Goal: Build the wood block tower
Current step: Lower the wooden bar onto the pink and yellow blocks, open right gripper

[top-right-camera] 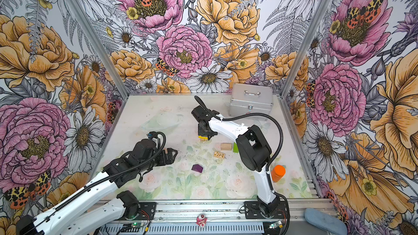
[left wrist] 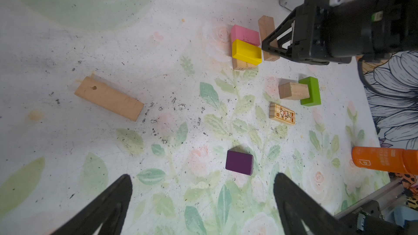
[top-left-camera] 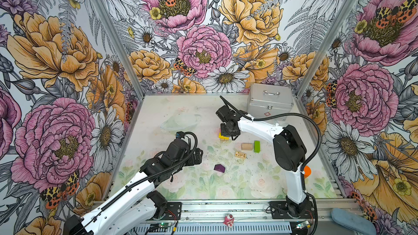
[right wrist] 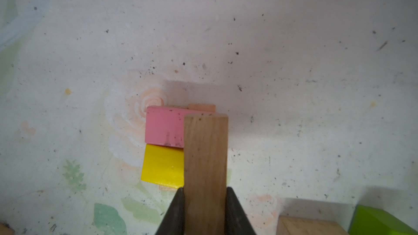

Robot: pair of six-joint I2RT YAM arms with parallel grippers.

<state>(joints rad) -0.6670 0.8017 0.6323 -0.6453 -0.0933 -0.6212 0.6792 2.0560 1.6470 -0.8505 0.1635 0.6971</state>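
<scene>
The pink block [left wrist: 245,33] and yellow block [left wrist: 246,51] sit side by side on tan base blocks [left wrist: 243,65] at mid-counter. The right tool [right wrist: 204,191] clamps a tan plank [right wrist: 205,154] just beside them. To the right, a short tan block [top-left-camera: 246,146] touches a lime-green block [top-left-camera: 256,146]. A printed block [top-left-camera: 240,154] lies nearer and the purple block [top-left-camera: 219,168] nearest. A long plank [left wrist: 108,101] lies flat, apart.
</scene>
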